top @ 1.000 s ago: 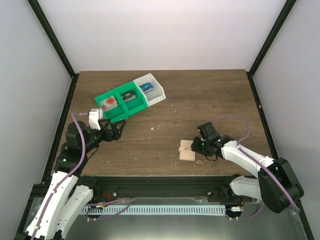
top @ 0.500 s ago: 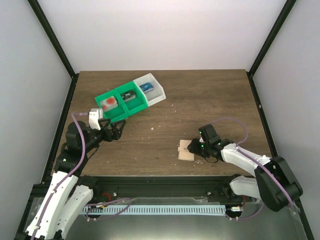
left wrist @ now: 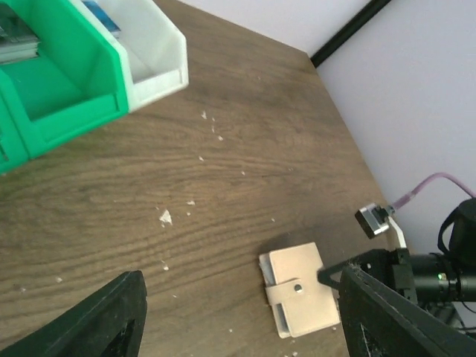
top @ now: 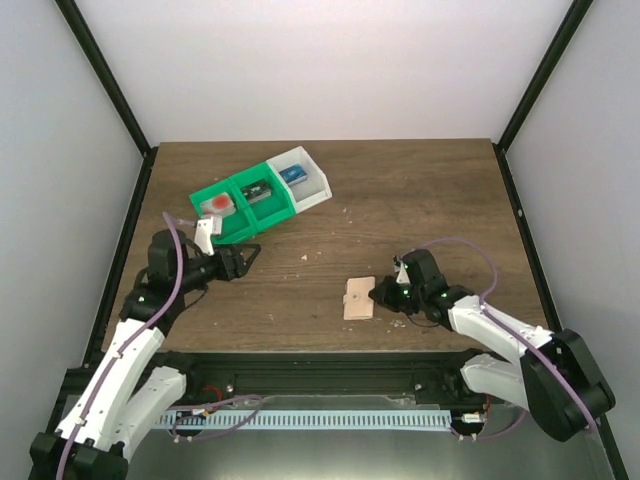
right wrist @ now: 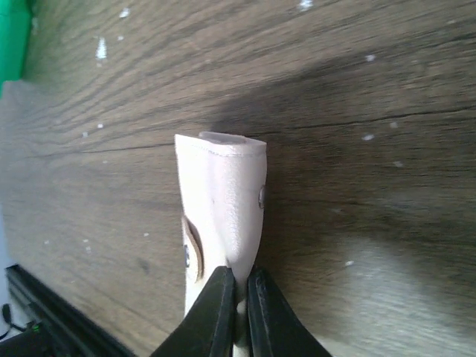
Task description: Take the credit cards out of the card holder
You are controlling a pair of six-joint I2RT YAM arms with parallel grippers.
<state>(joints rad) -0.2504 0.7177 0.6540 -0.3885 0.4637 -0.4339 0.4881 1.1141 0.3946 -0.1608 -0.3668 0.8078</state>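
The card holder (top: pixel 358 297) is held closed just above the wood near the front edge, pale tan with a snap tab (left wrist: pixel 297 287). My right gripper (top: pixel 378 296) is shut on its right edge; in the right wrist view the fingers pinch the holder (right wrist: pixel 223 201) at the gripper (right wrist: pixel 239 286) and the cover bulges. My left gripper (top: pixel 248 258) hovers open over the table left of the holder, nothing between its fingers (left wrist: pixel 242 297). A small blue pack lies in the white bin. The holder's inside is hidden.
A green bin (top: pixel 280 208) with two compartments and a white bin (top: pixel 318 183) sit joined at the back left. The green bin holds a red-orange item on white (top: pixel 217 206) and a dark item (top: pixel 258 190). Light crumbs dot the wood.
My right gripper has shut on the holder's right edge and shifted it a little leftward. The left arm has reached forward and right; its jaws have narrowed slightly.
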